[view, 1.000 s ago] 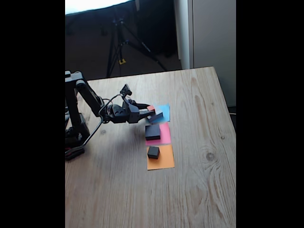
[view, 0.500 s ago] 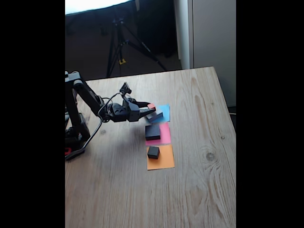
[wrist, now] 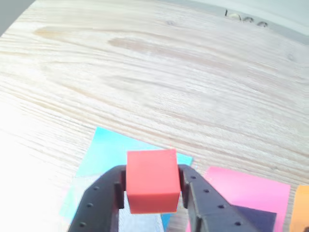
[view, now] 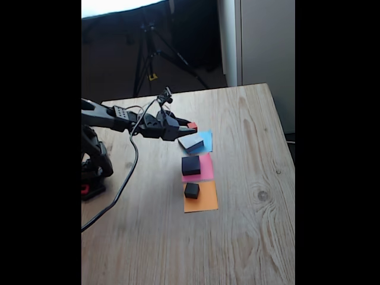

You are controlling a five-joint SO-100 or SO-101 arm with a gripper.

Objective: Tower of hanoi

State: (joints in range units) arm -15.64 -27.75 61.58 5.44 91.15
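A tiny red cube (wrist: 151, 180) sits clamped between the black fingers of my gripper (wrist: 152, 186), lifted off the table. In the fixed view the gripper (view: 189, 127) holds the red cube (view: 192, 126) above the blue paper square (view: 205, 140). On that blue square lies a flat light grey block (view: 191, 142). A black block (view: 190, 165) rests on the pink square (view: 205, 168), and a smaller black block (view: 192, 190) on the orange square (view: 201, 199). In the wrist view the blue paper (wrist: 106, 154) and pink paper (wrist: 246, 191) lie below the cube.
The wooden table (view: 237, 237) has open surface to the right and front of the paper squares. The arm's base (view: 92, 172) stands at the left edge with a cable trailing toward the front. A tripod (view: 151, 53) stands on the floor behind the table.
The arm has risen and stretched out, carrying the red cube up off the light grey block on the blue square. The other blocks have stayed put.
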